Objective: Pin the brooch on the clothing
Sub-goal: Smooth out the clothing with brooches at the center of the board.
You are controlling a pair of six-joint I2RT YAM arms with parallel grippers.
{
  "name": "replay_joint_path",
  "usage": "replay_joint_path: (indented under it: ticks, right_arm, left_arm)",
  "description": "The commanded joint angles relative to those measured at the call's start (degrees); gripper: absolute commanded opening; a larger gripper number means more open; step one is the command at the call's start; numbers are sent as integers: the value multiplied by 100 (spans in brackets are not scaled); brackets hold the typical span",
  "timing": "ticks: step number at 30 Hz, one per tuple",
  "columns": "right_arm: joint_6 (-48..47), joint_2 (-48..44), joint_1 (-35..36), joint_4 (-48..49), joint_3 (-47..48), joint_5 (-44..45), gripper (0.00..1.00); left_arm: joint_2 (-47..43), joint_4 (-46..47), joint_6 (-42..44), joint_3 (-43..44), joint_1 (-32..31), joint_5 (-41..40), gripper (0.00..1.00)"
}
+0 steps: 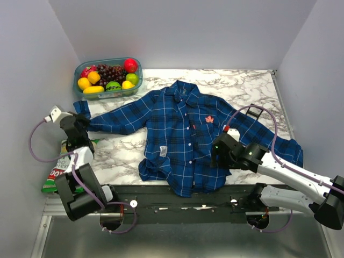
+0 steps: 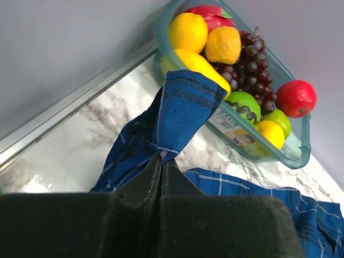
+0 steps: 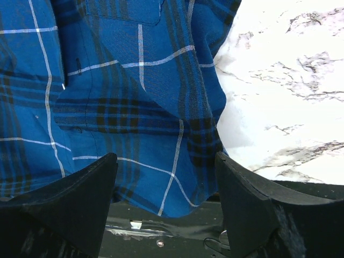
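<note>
The blue plaid shirt (image 1: 166, 129) lies spread out, front up, on the marble table (image 1: 247, 86). The salmon-red brooch (image 1: 209, 119) sits on its chest, just beside the button row. The left gripper (image 2: 161, 166) is closed on the cuff (image 2: 185, 107) of one sleeve, near the container of fruit (image 2: 293, 156). The right gripper (image 3: 166, 172) hangs over the shirt's bottom hem with its jaws wide apart, holding nothing.

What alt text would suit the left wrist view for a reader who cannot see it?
The left tool is shut on the cuff of the blue plaid shirt, and the cuff sticks up out of it. Behind, a clear tub of fruit stands on the marble table.
</note>
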Motion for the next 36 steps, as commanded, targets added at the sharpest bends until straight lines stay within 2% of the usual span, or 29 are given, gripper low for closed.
replay_joint_path:
  ticks: [1, 5, 8, 11, 15, 19, 23, 25, 29, 33, 36]
  right_arm:
    - [29, -52, 32, 52, -71, -34, 81]
    - [-14, -52, 32, 105, -44, -69, 81]
    - [-50, -113, 41, 61, -27, -52, 81]
    - [-85, -219, 41, 26, -44, 10, 81]
    - [-120, -306, 41, 8, -27, 1, 81]
    - [-173, -482, 32, -18, -36, -16, 81]
    - [-243, -623, 41, -18, -53, 10, 81]
    - [-278, -623, 32, -18, -36, 19, 81]
    - [-278, -544, 32, 17, -10, 36, 81]
    - [-261, -421, 32, 104, 70, 45, 81]
    - [-208, -290, 32, 105, 262, 115, 84]
  left_arm:
    - [-766, -490, -391, -277, -5, -1252, 11]
    - [-934, -1133, -690, -303, 4, -1455, 15]
    - [-1145, -1862, -804, -163, 4, -1666, 26]
    - [-1329, -2452, -848, -136, 4, -1851, 29]
    - [-1768, -2970, -1120, -285, 4, -1790, 54]
    - [-2286, -3409, -1200, -321, 4, -1509, 57]
    - [-2586, -3709, -815, -93, -136, -1262, 62]
    - [-2613, -3509, -560, 65, -259, -938, 62]
    - [-1894, -3586, 12, 820, -750, -550, 60]
    - [-1094, -3490, 689, 1462, -2048, -560, 60]
    - [-470, -3463, 1040, 1901, -2561, -243, 61]
